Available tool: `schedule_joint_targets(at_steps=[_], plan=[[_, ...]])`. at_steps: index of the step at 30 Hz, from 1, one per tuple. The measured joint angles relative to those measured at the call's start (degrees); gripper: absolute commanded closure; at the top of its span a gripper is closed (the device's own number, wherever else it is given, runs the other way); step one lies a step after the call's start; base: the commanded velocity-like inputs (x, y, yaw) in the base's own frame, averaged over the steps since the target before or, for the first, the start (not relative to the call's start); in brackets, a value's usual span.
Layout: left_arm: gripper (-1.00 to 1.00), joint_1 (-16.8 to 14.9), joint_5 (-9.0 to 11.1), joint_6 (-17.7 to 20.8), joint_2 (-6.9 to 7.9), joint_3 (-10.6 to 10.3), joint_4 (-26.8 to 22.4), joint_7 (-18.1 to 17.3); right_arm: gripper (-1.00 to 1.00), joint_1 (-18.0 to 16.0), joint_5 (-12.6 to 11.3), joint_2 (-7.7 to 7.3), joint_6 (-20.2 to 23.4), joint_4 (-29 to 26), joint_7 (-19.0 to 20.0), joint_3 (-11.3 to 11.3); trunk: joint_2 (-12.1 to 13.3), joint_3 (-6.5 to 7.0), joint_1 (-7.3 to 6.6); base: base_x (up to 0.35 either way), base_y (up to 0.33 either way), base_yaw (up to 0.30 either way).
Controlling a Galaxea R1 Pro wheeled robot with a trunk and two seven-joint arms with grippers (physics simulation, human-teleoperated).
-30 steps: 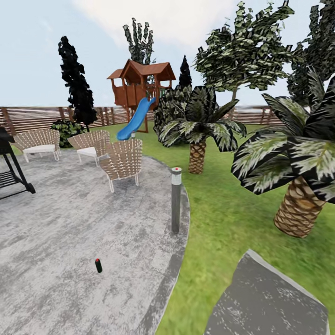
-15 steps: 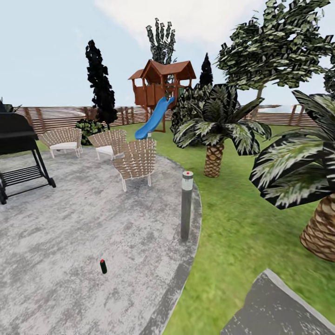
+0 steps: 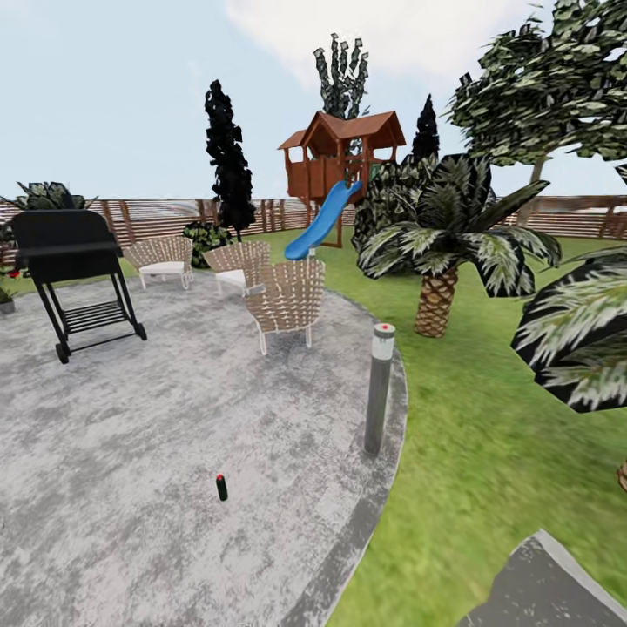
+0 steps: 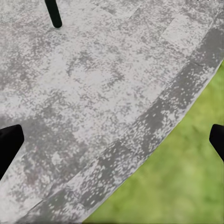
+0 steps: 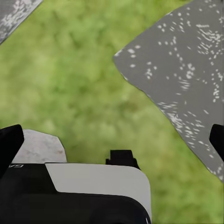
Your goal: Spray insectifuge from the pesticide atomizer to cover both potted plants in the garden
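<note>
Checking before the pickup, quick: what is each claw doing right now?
Left claw: open, holding nothing, over the paved patch.
Right claw: open, holding nothing, over grass.

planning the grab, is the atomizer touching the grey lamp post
Apart. In the head view the pesticide atomizer stands alone on the paved patch, with bare paving between it and the lamp post.

pesticide atomizer (image 3: 221, 488): black, red dot on top
paved patch (image 3: 148, 435): mottled grey, darker rim
lawn (image 3: 488, 435): green
lamp post (image 3: 378, 388): grey, pale cap, red dot
grill (image 3: 74, 274): black
chairs (image 3: 283, 300): beige woven lattice
slide (image 3: 324, 222): blue
playhouse (image 3: 344, 157): reddish brown
fence (image 3: 157, 218): brown slats
</note>
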Motion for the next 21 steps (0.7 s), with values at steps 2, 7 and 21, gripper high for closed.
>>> schedule_joint_targets(at_steps=[2, 7, 21], plan=[[-1.0, 0.0, 0.0, 0.0, 0.0, 0.0, 0.0, 0.0, -1.0, 0.0, 0.0, 0.0, 0.0, 0.0, 0.0, 0.0, 0.0, 0.0, 0.0, 0.0, 0.0, 0.256], [-1.0, 0.0, 0.0, 0.0, 0.0, 0.0, 0.0, 0.0, -1.0, 0.0, 0.0, 0.0, 0.0, 0.0, 0.0, 0.0, 0.0, 0.0, 0.0, 0.0, 0.0, 0.256], [-1.0, 0.0, 0.0, 0.0, 0.0, 0.1, 0.0, 0.0, -1.0, 0.0, 0.0, 0.0, 0.0, 0.0, 0.0, 0.0, 0.0, 0.0, 0.0, 0.0, -0.122, 0.256]])
